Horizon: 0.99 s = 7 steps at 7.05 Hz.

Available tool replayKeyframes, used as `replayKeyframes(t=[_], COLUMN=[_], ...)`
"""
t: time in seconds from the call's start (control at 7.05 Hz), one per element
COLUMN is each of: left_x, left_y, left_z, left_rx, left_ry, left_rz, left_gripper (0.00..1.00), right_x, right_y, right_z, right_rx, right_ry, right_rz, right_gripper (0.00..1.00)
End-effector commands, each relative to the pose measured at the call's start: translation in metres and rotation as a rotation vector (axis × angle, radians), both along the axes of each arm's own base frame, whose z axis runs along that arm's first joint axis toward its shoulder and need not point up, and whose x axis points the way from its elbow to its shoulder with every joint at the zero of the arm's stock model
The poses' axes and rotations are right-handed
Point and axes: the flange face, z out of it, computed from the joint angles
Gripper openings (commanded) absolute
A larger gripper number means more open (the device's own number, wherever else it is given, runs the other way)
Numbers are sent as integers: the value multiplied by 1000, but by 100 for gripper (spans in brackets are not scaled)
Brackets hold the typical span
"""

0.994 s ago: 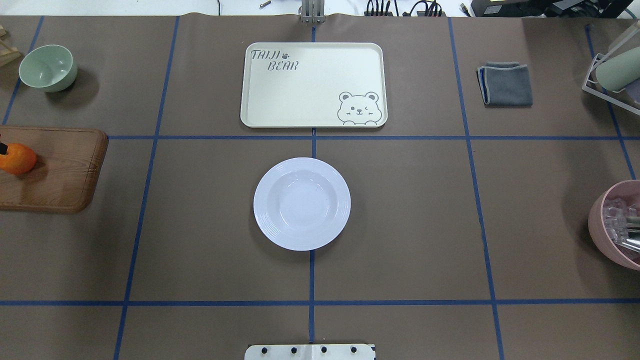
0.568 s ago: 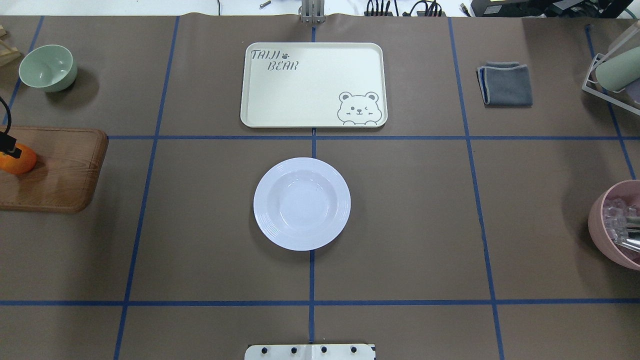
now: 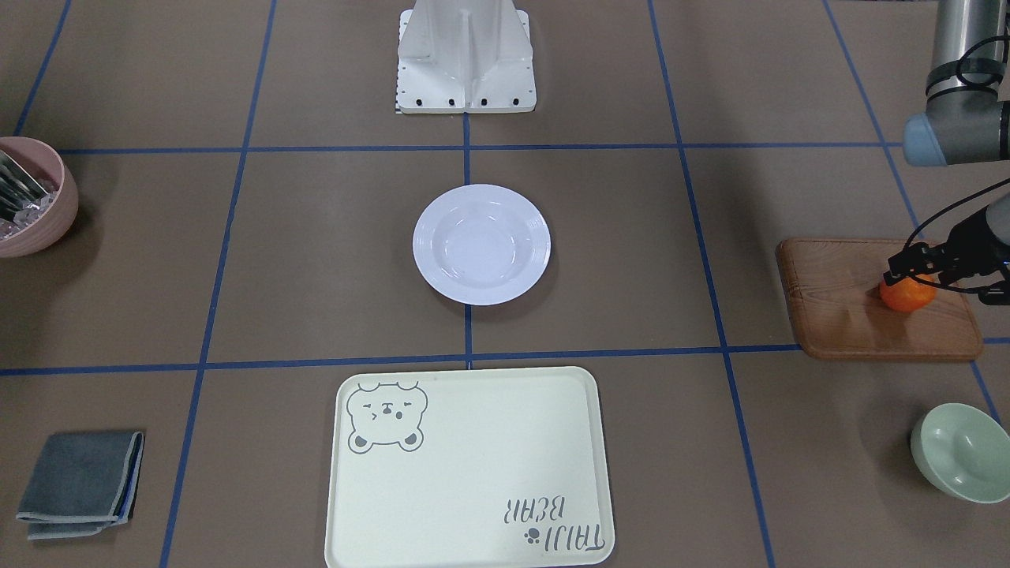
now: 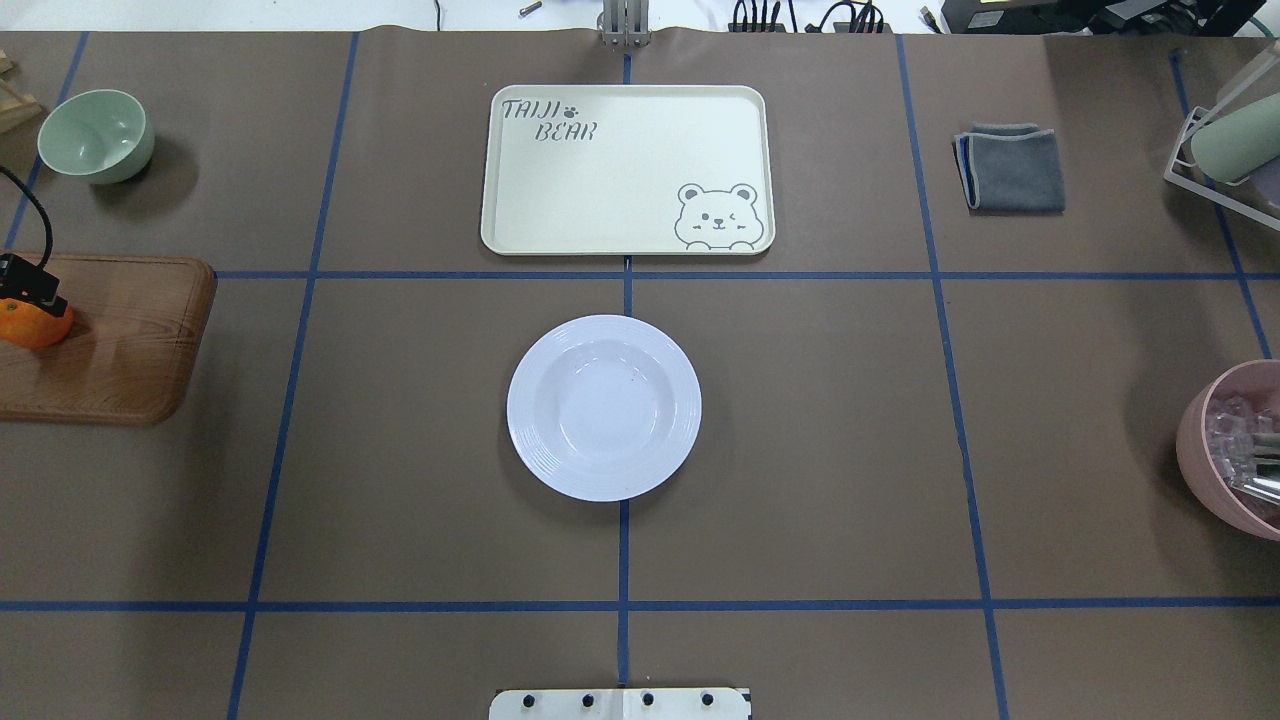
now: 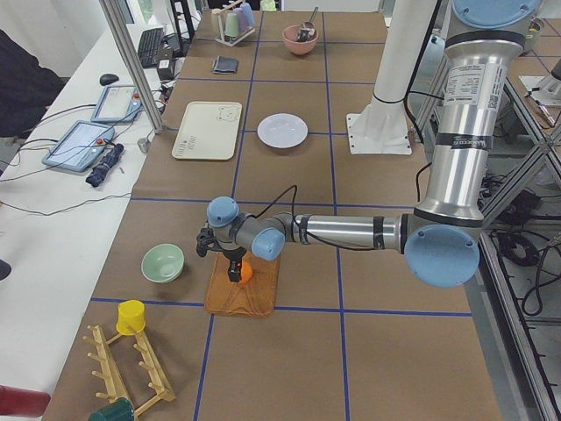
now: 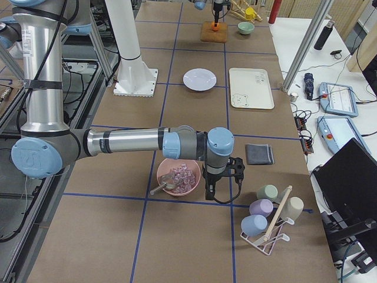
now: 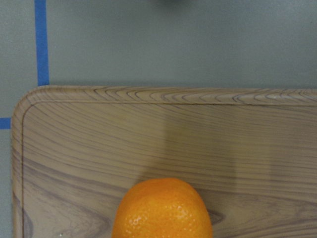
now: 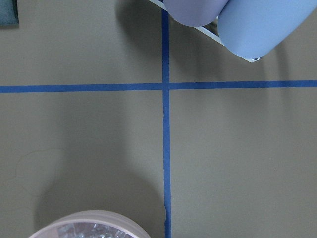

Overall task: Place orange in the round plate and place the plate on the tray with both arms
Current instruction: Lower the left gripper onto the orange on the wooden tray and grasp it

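While the orange [image 4: 32,325] sits where it did a second ago on the wooden board [image 4: 110,340], the left gripper [image 3: 911,270] has come further in from the overhead view's left edge. Its black tip now covers the top of the fruit, where before only a sliver showed. A cable loop is now in view above it. Round plate [image 4: 603,407] and tray [image 4: 625,170] unmoved.

Left arm, side view: upper section upright, forearm level and stretched out over the table, wrist bent so the gripper points straight down at the orange. Fingers sit right at the orange. They are spread, not pinching it; the wrist camera shows no fingers, only the orange at the bottom centre of its frame.

Right arm: forearm level too, right gripper [image 6: 207,194] hanging down just beside the pink bowl [image 6: 177,177]. It shows only in the side view, and it is spread.

Orange is round with no clear long axis, and its stem dot is not visible. It lies near the board's outer end, well apart from the plate. The plate is empty, upright, at the table centre, on the robot's side of the tray and apart from it. The tray's long axis runs left-right across the table. Its lettering is at its far left corner in the overhead view and the bear at its near right corner.
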Motion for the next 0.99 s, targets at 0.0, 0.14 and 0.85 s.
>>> replayKeyframes(t=[0.0,0.14,0.85], left_x=[3,5,6], left_y=[-2,-1,-2], left_z=[6,8,9], left_rx=[-7,-10,-6], left_ry=[-4,-5,-4], left_rz=[8,11,13], left_gripper=[99,98,98], right_x=[0,0,-1], right_y=[-1,-1,-2], right_z=[0,0,6], right_rx=[1,-1,-15], right_ry=[0,0,-15], right_rz=[-1,-1,1], right_gripper=[100,100,100])
